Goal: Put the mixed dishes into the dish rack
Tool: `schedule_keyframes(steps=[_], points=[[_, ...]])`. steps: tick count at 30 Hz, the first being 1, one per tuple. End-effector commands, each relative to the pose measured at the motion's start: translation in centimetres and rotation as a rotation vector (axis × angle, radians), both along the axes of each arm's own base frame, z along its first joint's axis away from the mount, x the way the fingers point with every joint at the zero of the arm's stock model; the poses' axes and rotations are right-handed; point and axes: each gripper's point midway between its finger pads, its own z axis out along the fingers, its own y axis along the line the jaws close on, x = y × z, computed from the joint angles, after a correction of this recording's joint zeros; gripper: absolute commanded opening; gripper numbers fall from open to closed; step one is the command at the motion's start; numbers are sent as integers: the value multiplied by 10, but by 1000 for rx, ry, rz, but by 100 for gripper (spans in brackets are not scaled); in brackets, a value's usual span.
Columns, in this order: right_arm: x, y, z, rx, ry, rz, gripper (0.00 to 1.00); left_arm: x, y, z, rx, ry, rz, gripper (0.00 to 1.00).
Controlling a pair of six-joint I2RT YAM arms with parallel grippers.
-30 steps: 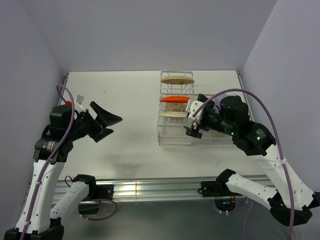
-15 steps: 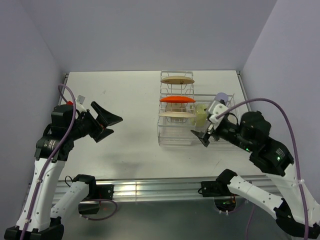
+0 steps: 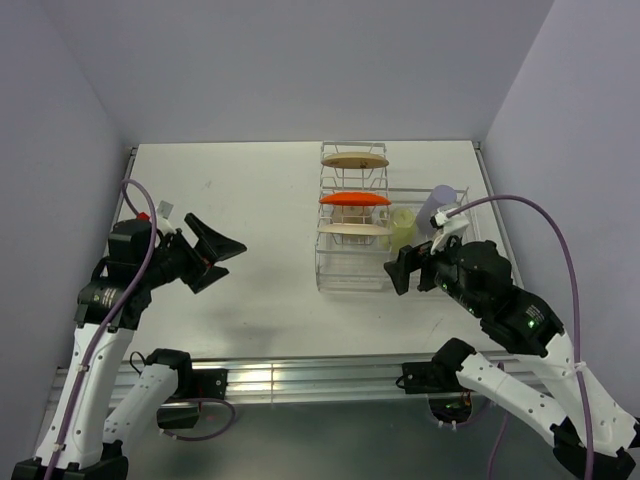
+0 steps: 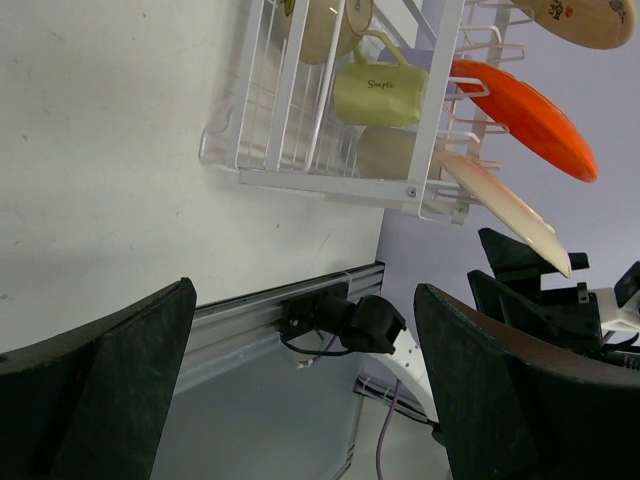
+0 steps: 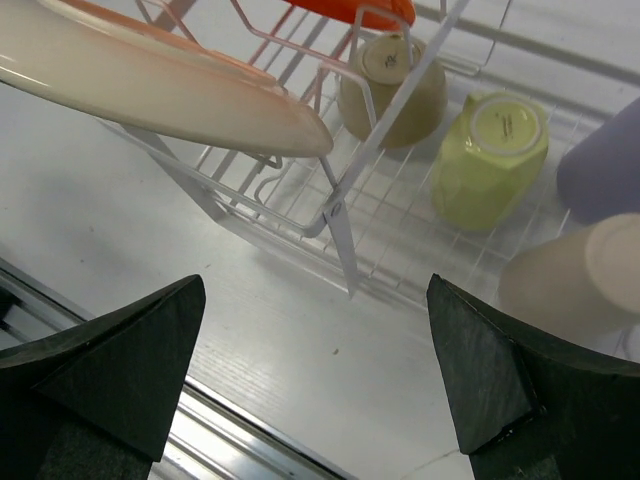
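Note:
The dish rack (image 3: 330,276) stands right of centre. Its upright slots hold a tan plate (image 3: 354,159), the orange plate (image 3: 350,198) and the cream-yellow saucer (image 3: 352,229). Its basket holds the yellow-green cup (image 3: 403,226) and the lavender cup (image 3: 439,203). My right gripper (image 3: 405,268) is open and empty at the rack's near right side. Its wrist view shows the saucer (image 5: 150,85), a tan cup (image 5: 392,90), the yellow-green cup (image 5: 492,145), the lavender cup (image 5: 605,165) and an off-white piece (image 5: 575,280). My left gripper (image 3: 215,252) is open and empty, well left of the rack.
The left wrist view shows the rack (image 4: 330,185) from the side with the orange plate (image 4: 525,115) and saucer (image 4: 505,210) standing in it. The table's near metal rail (image 3: 300,375) runs below both grippers. The walls close in on three sides.
My right gripper has drawn back from over the rack's basket towards the near edge, uncovering the yellow-green and lavender cups. My left arm has sunk slightly.

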Motion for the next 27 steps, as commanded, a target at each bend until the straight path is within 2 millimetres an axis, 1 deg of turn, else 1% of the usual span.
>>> schedule_keyframes(steps=[1, 2, 3, 5, 7, 10, 13, 16, 21, 22, 23, 25, 26, 27], points=[[1, -2, 18, 153, -25, -82, 100, -2, 0, 4, -11, -41, -3, 97], [2, -4, 20, 164, -30, -99, 100, -2, 0, 3, -9, -39, 1, 97], [5, -10, 22, 179, -35, -145, 100, -3, 1, 5, -11, -46, 2, 97], [2, -9, 26, 179, -52, -121, 100, -6, 2, 5, -11, -50, 7, 97], [1, -12, 26, 185, -56, -132, 100, -7, 2, 5, -10, -48, 8, 97], [-1, -18, 23, 168, -54, -147, 100, -10, 3, 4, -4, -53, 11, 97], [-4, -21, 12, 132, -34, -141, 100, -12, 4, 3, -9, -55, 16, 98], [-7, -23, 10, 144, -37, -141, 100, -12, 4, 2, -17, -56, 22, 97], [-11, -31, 21, 233, -72, -190, 100, -12, 4, 1, -15, -62, 24, 97], [-11, -30, 19, 238, -70, -189, 100, -12, 5, -1, -12, -58, 25, 97], [-8, -33, 16, 251, -57, -225, 100, -12, 5, -1, -12, -62, 26, 97], [-7, -35, 4, 217, -8, -257, 100, -12, 5, -3, -15, -67, 31, 97], [-5, -33, -1, 216, 18, -268, 100, -11, 5, -4, -16, -65, 33, 97], [-5, -32, 0, 223, 15, -265, 100, -10, 5, -4, -17, -69, 35, 98]])
